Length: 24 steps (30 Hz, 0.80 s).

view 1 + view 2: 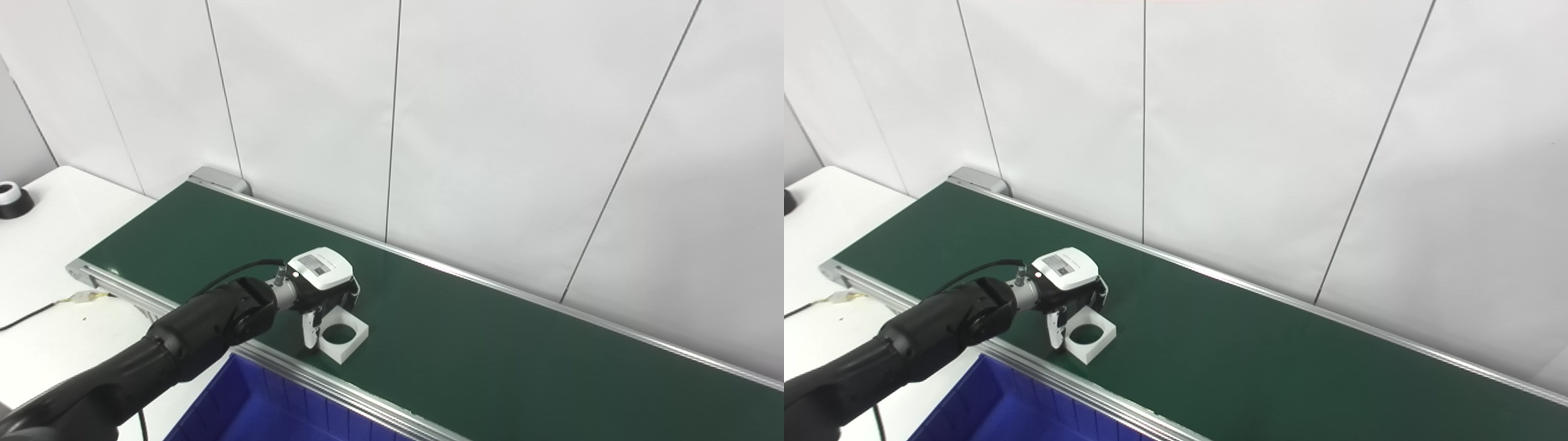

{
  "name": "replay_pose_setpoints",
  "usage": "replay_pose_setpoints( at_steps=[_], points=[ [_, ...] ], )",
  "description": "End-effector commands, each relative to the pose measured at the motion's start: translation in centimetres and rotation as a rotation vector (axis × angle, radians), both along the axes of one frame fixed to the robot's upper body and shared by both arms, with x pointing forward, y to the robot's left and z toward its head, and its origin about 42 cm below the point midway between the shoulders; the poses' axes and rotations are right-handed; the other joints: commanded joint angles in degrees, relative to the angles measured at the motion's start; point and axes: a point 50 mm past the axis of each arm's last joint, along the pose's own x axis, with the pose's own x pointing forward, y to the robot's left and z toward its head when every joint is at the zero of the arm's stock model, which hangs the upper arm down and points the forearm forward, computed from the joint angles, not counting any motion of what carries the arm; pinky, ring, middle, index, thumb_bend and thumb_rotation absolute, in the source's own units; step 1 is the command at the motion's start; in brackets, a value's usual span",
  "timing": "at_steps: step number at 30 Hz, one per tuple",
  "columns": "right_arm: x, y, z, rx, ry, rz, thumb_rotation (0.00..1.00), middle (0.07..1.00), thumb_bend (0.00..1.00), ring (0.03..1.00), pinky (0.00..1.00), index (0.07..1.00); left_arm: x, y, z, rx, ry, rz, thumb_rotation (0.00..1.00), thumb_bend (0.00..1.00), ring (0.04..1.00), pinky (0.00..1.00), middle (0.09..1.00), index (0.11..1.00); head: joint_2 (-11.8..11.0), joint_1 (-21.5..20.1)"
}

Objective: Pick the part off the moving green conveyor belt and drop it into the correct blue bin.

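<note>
A white square part with a round hole [350,339] lies flat on the green conveyor belt [490,349], near its front rail. My left hand [321,288], black with a white back cover, is directly over the part's left side. Its thumb [310,331] is down against the part's near-left corner, and its fingers [350,295] curl down at the far edge, so the hand closes around the part. The same shows in the right eye view, with the hand [1069,285] over the part [1096,340]. My right hand is out of sight.
A blue bin [257,410] stands just below the belt's front rail [343,392], under the hand. A white table [55,245] lies left of the belt, with a small black and white object [12,199] and a cable [37,309]. A white panelled wall runs behind the belt.
</note>
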Motion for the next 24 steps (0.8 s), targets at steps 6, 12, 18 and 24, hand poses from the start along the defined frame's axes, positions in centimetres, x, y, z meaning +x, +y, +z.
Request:
replay_pose_setpoints(
  at_steps=[6, 12, 18, 24],
  points=[
    [0.4, 0.2, 1.0, 0.02, -0.063, 0.009, 0.53, 0.91, 0.75, 0.9, 0.89, 0.996, -0.9, 0.1, 1.9, -0.005, -0.027, -0.013, 0.0, 0.52, 0.546, 0.65, 0.494, 0.486, 0.3, -0.5],
    [0.4, 0.1, 1.0, 0.017, -0.062, 0.01, 0.54, 0.91, 0.76, 0.901, 0.89, 0.992, -2.1, -1.5, 5.3, -0.084, -0.11, -0.05, 0.0, 0.52, 0.579, 0.69, 0.492, 0.486, 0.6, -0.8],
    [0.5, 0.1, 1.1, 0.015, -0.061, 0.01, 0.54, 0.906, 0.77, 0.897, 0.88, 0.992, -3.9, -3.3, 8.5, -0.182, -0.172, -0.095, 0.0, 0.52, 0.54, 0.65, 0.464, 0.506, 1.2, -1.2],
    [0.5, 0.1, 1.3, 0.012, -0.068, 0.01, 0.54, 0.898, 0.78, 0.889, 0.87, 0.988, -6.2, -5.0, 10.9, -0.253, -0.198, -0.144, 0.0, 0.52, 0.509, 0.62, 0.446, 0.508, 1.9, -1.5]
  ],
)
